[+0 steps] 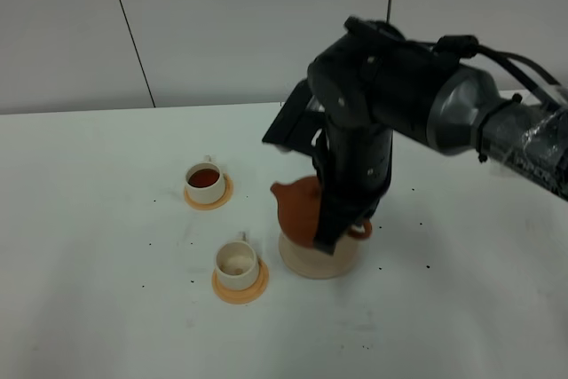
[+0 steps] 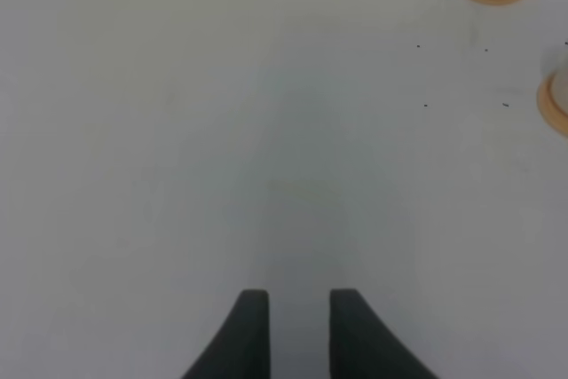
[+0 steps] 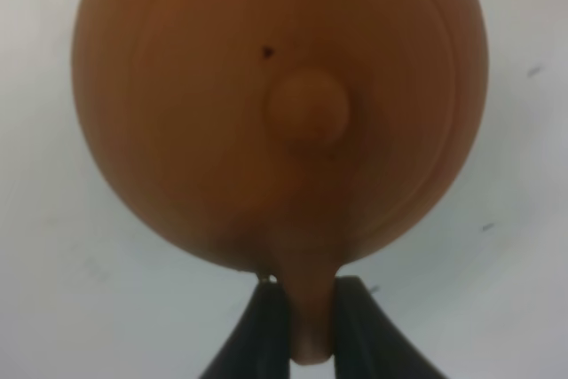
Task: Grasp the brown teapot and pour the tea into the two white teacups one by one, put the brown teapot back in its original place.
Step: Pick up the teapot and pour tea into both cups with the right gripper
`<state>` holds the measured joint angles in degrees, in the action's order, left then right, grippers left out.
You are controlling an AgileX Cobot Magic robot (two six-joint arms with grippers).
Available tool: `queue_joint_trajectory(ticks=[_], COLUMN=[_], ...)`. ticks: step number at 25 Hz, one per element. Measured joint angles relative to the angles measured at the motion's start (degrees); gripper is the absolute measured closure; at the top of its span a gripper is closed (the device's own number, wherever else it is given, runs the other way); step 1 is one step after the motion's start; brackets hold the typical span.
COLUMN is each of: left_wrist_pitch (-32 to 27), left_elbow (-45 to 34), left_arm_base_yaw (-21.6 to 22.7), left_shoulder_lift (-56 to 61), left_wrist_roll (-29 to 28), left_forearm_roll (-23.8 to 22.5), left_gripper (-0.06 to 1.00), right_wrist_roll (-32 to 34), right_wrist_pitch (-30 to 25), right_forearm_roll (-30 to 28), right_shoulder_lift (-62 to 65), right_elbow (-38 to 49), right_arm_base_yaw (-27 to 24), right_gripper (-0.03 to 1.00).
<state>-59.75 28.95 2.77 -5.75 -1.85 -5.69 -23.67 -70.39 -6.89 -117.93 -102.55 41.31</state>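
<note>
Brown teapot: the squat, round, reddish-brown clay teapot (image 1: 297,210) with knobbed lid stood over the round flat beige saucer (image 1: 306,265), its original place, near the middle of the white table (image 1: 89,308). I could not tell whether its base rested on the saucer or hung just clear of it. The lid knob (image 3: 308,108) sat central in the right wrist view, so the pot was judged upright. In the high view the short spout (image 1: 277,189) pointed to 9 o'clock and the loop handle (image 3: 311,317) lay at about 4 o'clock.

The right gripper (image 3: 311,290) was clenched on that handle, one finger on each side, reaching down from above. Judged reason: a handle grip leaves the spout free, so a wrist roll can tip it toward the cups.

Cups, taken from the pot:
- At 10 o'clock, a small cream-white cylindrical teacup (image 1: 205,185) on a round orange coaster (image 1: 209,206) held dark reddish-brown tea (image 1: 205,178).
- At 8 o'clock, the second white teacup (image 1: 237,262) on its own orange coaster (image 1: 240,298) looked pale inside and was judged empty.
- Both stood near the spout side, apart from the pot and from each other.

The left gripper (image 2: 299,295) had its fingers slightly parted and grasped nothing, over bare table. It was judged parked clear of the pour.

Progress judged: one cup filled, the 8 o'clock cup outstanding.
</note>
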Motion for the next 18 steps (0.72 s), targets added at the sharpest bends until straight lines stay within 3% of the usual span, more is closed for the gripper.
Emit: queue_joint_trajectory(ticks=[9, 18], left_wrist_pitch=[0.0, 0.0], left_elbow=[0.0, 0.0], left_arm_base_yaw=[0.0, 0.0], left_shoulder_lift=[0.0, 0.0], left_wrist_roll=[0.0, 0.0], left_forearm_roll=[0.0, 0.0], left_gripper=[0.71, 0.70], right_wrist_roll=[6.5, 12.3], right_wrist_pitch=[7.8, 12.2], right_forearm_roll=[-0.3, -0.5], right_shoulder_lift=[1.2, 1.4], right_elbow=[7.9, 13.2], right_arm_base_yaw=[5.3, 5.3], right_gripper=[0.87, 0.87])
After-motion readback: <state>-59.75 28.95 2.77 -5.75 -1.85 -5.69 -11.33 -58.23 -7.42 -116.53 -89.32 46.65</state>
